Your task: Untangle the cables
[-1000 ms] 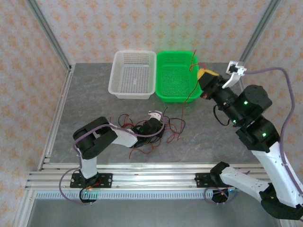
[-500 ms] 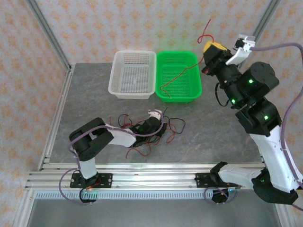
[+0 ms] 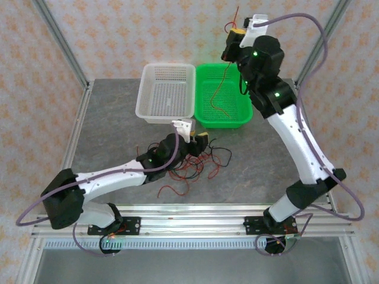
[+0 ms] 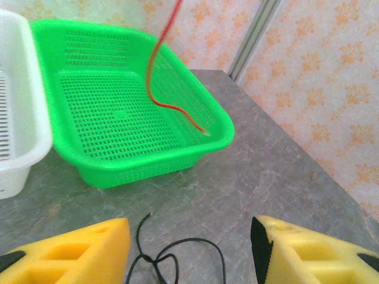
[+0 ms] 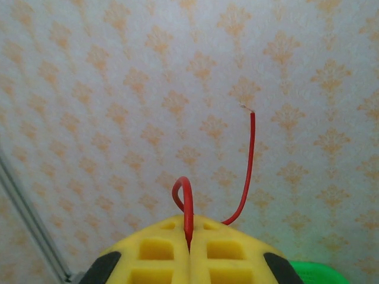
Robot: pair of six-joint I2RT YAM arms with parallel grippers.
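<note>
The red cable (image 3: 221, 83) hangs as one long, nearly upright strand over the green basket (image 3: 224, 123). Its top is held high above the basket's far rim and its curled lower end dangles inside the basket. In the left wrist view the red cable (image 4: 155, 89) ends close to the basket's near right wall (image 4: 177, 157); I cannot tell whether the tip touches the mesh.

The right hand (image 3: 235, 29) holds the top of it. Its yellow jaws are pressed together on the strand, and in the right wrist view the red cable (image 5: 249, 171) loops out above the right hand (image 5: 189, 236).

The other cables (image 3: 195, 163), red and black, lie in a loose tangle on the table (image 3: 118, 118), just in front of the green basket and apart from it.

The left hand (image 3: 198, 142) hovers over the edge of the tangle nearest the basket, and is much the nearer hand to it. Its jaws are spread and hold nothing. In its own view a black cable (image 4: 160, 260) loops on the table below the gap of the left hand (image 4: 189, 236).

The white basket (image 3: 163, 118) touches the green basket's left side.

As I judge it, the next move turns on the strand's axis: it hangs straight down from the right hand into the green basket, so letting go should drop it there.
</note>
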